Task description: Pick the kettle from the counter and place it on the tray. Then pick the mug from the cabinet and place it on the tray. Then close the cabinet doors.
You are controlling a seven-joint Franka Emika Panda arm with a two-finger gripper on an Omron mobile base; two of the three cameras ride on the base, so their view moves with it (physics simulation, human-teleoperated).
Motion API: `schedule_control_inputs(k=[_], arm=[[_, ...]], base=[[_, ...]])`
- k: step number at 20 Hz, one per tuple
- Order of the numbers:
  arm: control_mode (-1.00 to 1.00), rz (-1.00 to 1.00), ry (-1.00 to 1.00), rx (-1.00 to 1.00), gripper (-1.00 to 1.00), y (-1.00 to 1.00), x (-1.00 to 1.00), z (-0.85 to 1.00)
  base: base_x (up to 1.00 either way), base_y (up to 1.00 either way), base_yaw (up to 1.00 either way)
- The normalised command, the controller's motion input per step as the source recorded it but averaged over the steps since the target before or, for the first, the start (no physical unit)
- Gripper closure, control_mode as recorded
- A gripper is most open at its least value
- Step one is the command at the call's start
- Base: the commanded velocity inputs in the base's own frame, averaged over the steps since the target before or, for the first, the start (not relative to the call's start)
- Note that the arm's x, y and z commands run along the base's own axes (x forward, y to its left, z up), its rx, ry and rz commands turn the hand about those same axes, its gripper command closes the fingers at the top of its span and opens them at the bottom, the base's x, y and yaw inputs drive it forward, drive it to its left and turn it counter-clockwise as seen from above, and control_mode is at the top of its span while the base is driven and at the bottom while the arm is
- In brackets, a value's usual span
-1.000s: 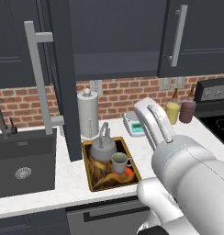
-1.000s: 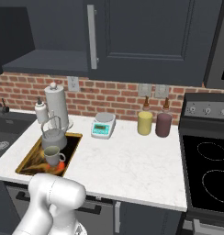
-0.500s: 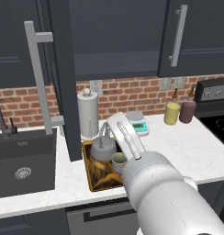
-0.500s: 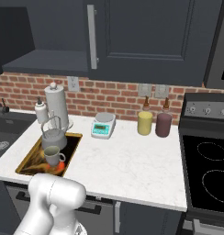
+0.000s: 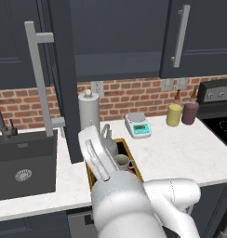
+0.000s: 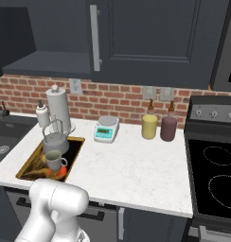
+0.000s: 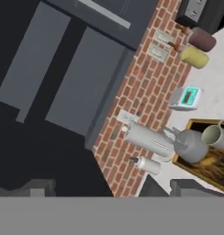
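The grey kettle [image 6: 56, 141] and the mug [image 6: 54, 159] both stand on the golden-rimmed tray [image 6: 30, 165] on the white counter [image 6: 131, 170]. From the left base view, my arm's hand rises in front of the tray [image 5: 134, 162] and covers part of the kettle [image 5: 107, 142]; the mug [image 5: 122, 161] sits just right of it. My gripper [image 7: 114, 187] is open and holds nothing, its fingertips [image 7: 38, 187] wide apart. It faces the brick wall, with kettle [image 7: 192, 144] and mug [image 7: 215, 136] off to one side. One cabinet door [image 5: 63, 79] stands open above the counter, showing the dark cabinet [image 5: 117, 37] inside.
A tall grey cylinder with a knob [image 5: 89, 111] stands behind the tray. A white scale [image 5: 137, 125], a yellow jar [image 5: 174, 114] and a maroon jar [image 5: 190, 111] line the wall. The black sink [image 5: 22, 162] lies left, the stove [image 6: 214, 175] right.
My arm has swung left, from right of the tray to in front of the kettle and the tray's near side. The gripper stayed open. Kettle and mug have not moved.
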Motion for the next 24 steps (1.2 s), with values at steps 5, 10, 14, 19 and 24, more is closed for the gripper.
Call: schedule_control_inputs(k=[5, 10, 14, 19, 24], arm=[[-1.0, 0.0, -0.08, 0.0, -1.0, 0.59, 0.0, -0.12], [-1.0, 0.0, -0.04, 0.0, -1.0, 0.61, 0.03, -0.2], [-1.0, -0.01, -0.05, 0.0, -1.0, 0.63, 0.11, -0.2], [-1.0, -0.02, -0.05, 0.0, -1.0, 0.6, 0.15, -0.17], [-1.0, -0.08, -0.02, 0.0, -1.0, 0.61, 0.49, -0.16]], base=[[0.0, 0.0, 0.0], [0.0, 0.0, 0.0], [0.0, 0.0, 0.0], [0.0, 0.0, 0.0], [0.0, 0.0, 0.0]])
